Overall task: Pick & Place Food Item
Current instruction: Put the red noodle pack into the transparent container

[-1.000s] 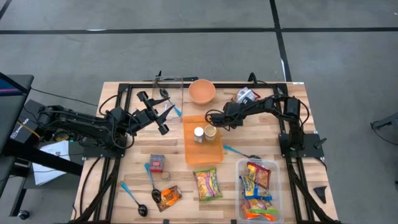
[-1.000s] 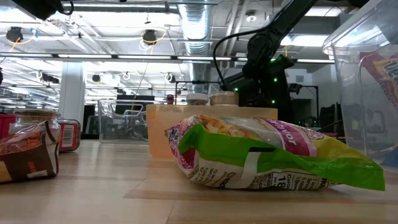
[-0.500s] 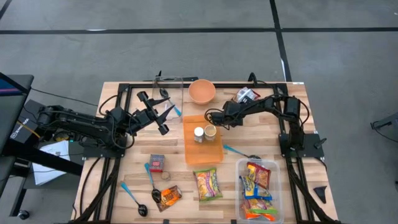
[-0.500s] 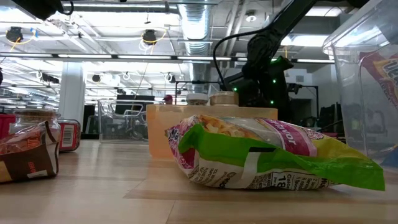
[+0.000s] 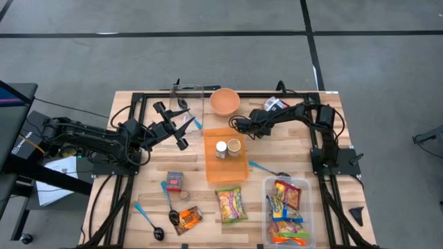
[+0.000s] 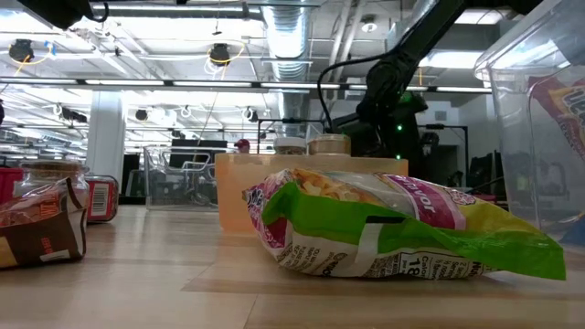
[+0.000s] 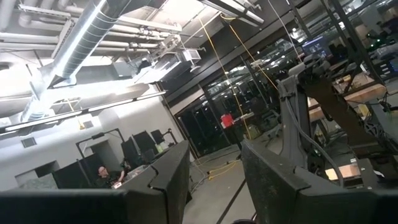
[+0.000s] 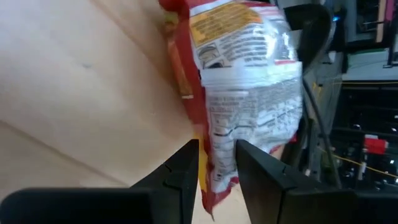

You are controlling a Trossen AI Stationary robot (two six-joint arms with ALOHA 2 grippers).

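The red snack packet point(image 8: 239, 81) lies between the right gripper point(image 8: 214, 165) fingers, its long axis running straight out from them, beside the orange bowl point(image 5: 225, 101). The left gripper point(image 5: 181, 122), partly apart and empty, waits left of the bowl.
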